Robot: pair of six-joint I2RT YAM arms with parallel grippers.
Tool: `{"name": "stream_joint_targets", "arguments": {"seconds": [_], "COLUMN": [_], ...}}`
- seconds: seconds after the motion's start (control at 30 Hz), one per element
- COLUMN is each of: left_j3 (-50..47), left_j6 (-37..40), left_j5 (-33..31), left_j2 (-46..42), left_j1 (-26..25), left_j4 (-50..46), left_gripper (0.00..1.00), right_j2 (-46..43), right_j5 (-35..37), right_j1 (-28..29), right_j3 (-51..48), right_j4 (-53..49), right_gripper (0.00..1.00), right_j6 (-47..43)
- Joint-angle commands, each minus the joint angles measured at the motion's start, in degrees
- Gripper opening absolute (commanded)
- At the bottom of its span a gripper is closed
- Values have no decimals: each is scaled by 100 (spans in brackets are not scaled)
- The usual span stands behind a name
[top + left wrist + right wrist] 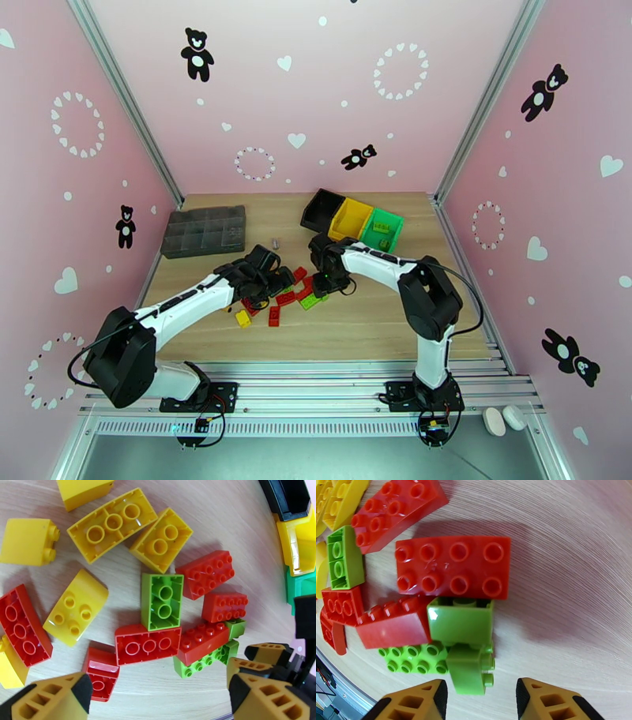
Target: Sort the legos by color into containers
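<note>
**Sorting scene, three views.** We count three containers (352, 218) joined in a row at the far side of the table (379, 324): one black, one yellow, one green. The green one holds green pieces too small to count. The legos (148, 644) lie loose on the wood between the two arms, apart from the containers. From the left wrist we count six yellow, six red and four green, several cut off at the frame edge. The left gripper (158, 685) hangs over them, fingers spread wide. The right gripper (482, 689) has its fingers apart on either side of a small green brick (468, 669), not clamping it. One grey organizer tray (202, 251) sits at the far left.
</note>
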Motion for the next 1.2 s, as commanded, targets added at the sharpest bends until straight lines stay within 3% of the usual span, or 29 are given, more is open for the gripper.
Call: {"name": "stream_joint_targets", "arguments": {"seconds": [0.0,0.7,0.93,1.17], "left_j3": [-46,429,1150,2337], "left_j6": [-49,95,364,597], "left_j5": [-21,291,785,1473], "left_j2": [-128,438,1209,2291], "left_j1": [11,16,-82,-291], "left_j4": [8,161,343,464], "left_gripper": [97,97,97,96], "right_j2": [173,138,-400,-1014], "right_j5": [-34,238,426,647], "right_j1": [9,-48,-392,-1158], "right_j3": [146,152,-208,-479], "right_j4": [-21,-88,-156,-272], "right_gripper": [50,29,25,24], "right_j6": [1,84,142,207]}}
